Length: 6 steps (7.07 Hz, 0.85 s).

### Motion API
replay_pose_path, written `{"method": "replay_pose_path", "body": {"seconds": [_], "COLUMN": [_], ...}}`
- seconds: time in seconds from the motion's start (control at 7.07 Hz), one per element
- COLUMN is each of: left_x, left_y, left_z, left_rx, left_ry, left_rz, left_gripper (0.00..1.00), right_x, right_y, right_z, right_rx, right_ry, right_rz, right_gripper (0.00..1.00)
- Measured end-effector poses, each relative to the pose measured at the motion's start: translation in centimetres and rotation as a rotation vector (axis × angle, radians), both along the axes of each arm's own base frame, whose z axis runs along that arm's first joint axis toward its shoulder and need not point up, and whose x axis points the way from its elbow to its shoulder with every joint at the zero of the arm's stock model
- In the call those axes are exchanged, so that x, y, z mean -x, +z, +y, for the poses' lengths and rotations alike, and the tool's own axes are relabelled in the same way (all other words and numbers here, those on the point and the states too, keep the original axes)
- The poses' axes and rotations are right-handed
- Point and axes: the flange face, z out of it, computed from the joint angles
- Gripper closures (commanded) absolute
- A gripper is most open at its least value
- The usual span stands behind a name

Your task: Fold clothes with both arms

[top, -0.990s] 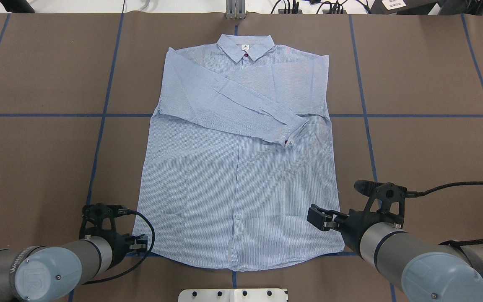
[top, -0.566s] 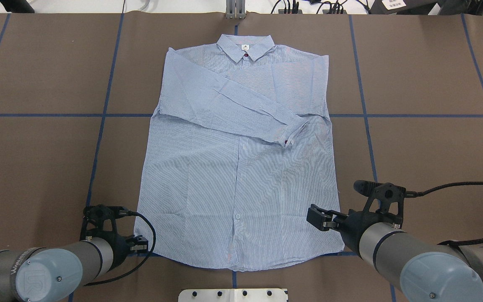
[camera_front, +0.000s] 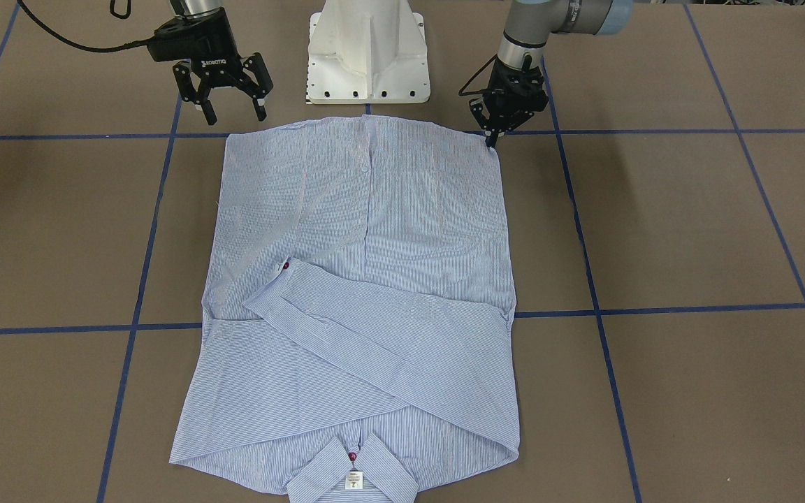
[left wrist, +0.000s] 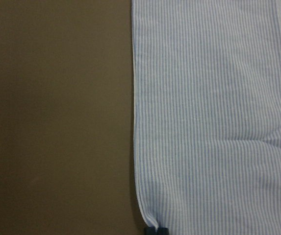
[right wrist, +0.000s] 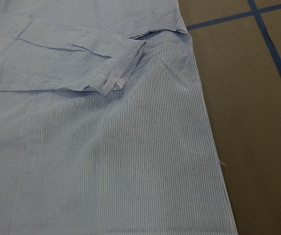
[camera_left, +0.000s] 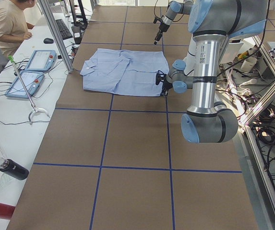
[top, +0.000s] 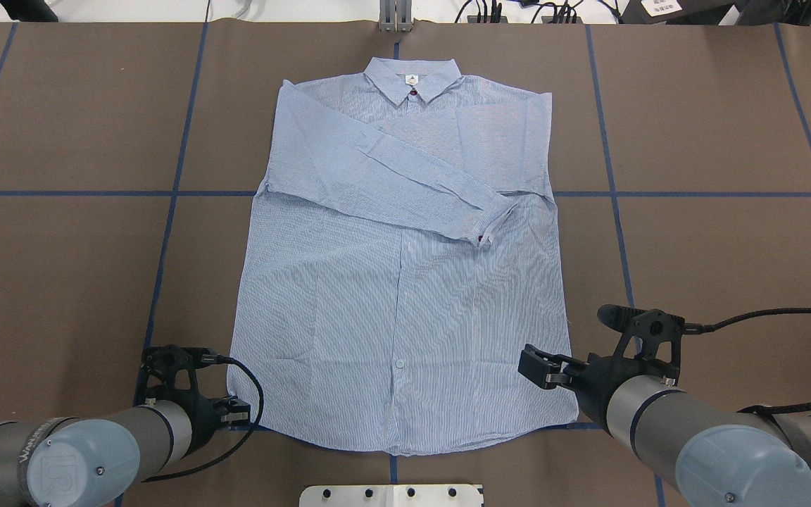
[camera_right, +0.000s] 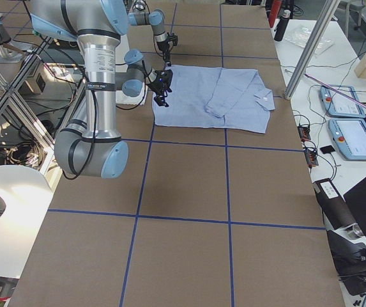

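The light blue striped shirt [top: 391, 296] lies flat on the brown table, collar [top: 411, 79] far from me, with both sleeves folded across the chest. My left gripper [top: 235, 410] is at the near-left hem corner. In the front view it [camera_front: 492, 142] is shut with its tips at that corner. In the left wrist view the hem [left wrist: 214, 122] puckers where the fingertips [left wrist: 156, 230] pinch it. My right gripper [camera_front: 233, 115] is open and empty, hovering just behind the near-right hem corner; it also shows in the overhead view [top: 543, 373]. The right wrist view shows the shirt [right wrist: 106, 161] and table, no fingers.
The white pedestal base [camera_front: 367, 49] stands just behind the hem. Blue tape lines [top: 173, 193] cross the brown table cover. A metal post [top: 395, 17] stands past the collar. A seated operator [camera_left: 10, 24] and teach pendants [camera_left: 31, 72] are beyond the table's far side.
My left gripper has shifted slightly toward me at the hem corner. The right gripper and the shirt have barely moved.
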Motion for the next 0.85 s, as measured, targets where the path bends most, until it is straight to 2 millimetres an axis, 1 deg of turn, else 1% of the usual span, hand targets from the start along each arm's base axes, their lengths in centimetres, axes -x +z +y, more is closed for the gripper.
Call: {"method": "replay_pose_path", "body": {"seconds": [0.14, 0.28, 0.42, 0.57, 0.71, 0.85], "left_x": [0.0, 0.1, 0.2, 0.3, 0.3, 0.3], "left_y": [-0.3, -0.5, -0.8, -1.0, -1.0, -1.0], "left_z": [0.0, 0.0, 0.0, 0.1, 0.0, 0.0], "left_rx": [-0.001, -0.002, -0.003, -0.005, -0.01, -0.019], "left_ry": [0.0, -0.001, -0.002, -0.003, -0.009, -0.019], "left_rz": [0.006, 0.012, 0.018, 0.022, 0.023, 0.022], "left_gripper": [1.0, 1.0, 1.0, 1.0, 1.0, 1.0], "right_x": [0.0, 0.0, 0.0, 0.3, 0.8, 1.5], "right_y": [1.8, 4.3, 6.2, 7.7, 8.9, 9.7], "right_z": [0.3, 0.7, 1.0, 1.2, 1.7, 2.8], "right_rx": [-0.015, -0.035, -0.048, -0.053, -0.052, -0.042], "right_ry": [0.009, 0.022, 0.032, 0.037, 0.044, 0.056], "right_rz": [-0.028, -0.054, -0.056, -0.041, -0.022, -0.006], "right_gripper": [0.01, 0.04, 0.13, 0.22, 0.3, 0.39]}}
